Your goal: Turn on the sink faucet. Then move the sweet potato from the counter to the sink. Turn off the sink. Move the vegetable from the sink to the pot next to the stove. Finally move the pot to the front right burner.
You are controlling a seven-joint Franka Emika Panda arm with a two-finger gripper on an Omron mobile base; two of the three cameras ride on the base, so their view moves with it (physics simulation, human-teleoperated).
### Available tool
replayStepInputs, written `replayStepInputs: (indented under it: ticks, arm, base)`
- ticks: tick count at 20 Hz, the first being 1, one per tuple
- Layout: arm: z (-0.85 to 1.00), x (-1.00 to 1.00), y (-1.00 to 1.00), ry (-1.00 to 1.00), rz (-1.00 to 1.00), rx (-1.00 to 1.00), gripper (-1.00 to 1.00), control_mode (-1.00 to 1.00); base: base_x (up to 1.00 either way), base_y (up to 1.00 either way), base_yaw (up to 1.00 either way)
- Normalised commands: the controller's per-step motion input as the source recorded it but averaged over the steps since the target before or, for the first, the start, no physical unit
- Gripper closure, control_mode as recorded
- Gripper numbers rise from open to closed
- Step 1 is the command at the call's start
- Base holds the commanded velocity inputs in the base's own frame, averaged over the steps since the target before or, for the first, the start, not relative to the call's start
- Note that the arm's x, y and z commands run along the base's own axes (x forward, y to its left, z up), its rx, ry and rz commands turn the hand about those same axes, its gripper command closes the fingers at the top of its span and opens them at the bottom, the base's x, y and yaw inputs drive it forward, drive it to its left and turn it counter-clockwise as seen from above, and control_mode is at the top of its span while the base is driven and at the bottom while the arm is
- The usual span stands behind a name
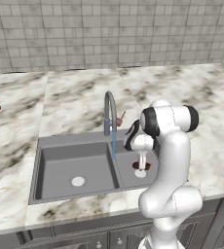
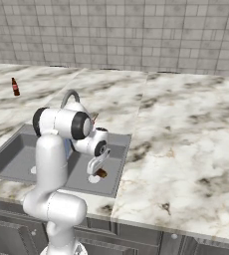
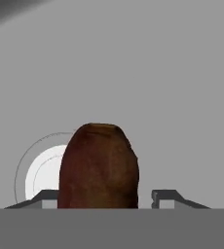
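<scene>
Left base view: the reddish-brown oblong sweet potato (image 1: 142,166) lies in the narrower bowl of the grey double sink (image 1: 60,146), under the hand (image 1: 141,168). Right base view: the same. Hand view: dark fingertips (image 3: 163,196) spread apart, the right one clear of the potato.

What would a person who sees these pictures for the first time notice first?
The white robot arm bends down into the narrower bowl of the grey sink, with its claw around a reddish-brown sweet potato beside the round pale drain. Next comes the blue stream of water falling from the gooseneck faucet.
</scene>
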Motion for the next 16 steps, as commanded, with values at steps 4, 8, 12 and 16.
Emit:
replayStepInputs:
  ticks: [4, 8, 12, 16]
  arm:
    - [0.13, -0.05, 0.00, -0.03, 0.01, 0.04, -1.00, -1.00]
    - [0.33, -0.10, 0.00, -0.05, 0.00, 0.04, -1.00, -1.00]
    - [0.64, -0.19, -0.08, -0.09, 0.01, 0.05, -1.00, -1.00]
    - [0.77, -0.23, -0.19, -0.09, 0.01, 0.10, -1.00, -1.00]
  base:
    - [0.00, 0.00, 0.00]
    - [0.00, 0.00, 0.00]
    - [0.00, 0.00, 0.00]
    - [0.00, 0.00, 0.00]
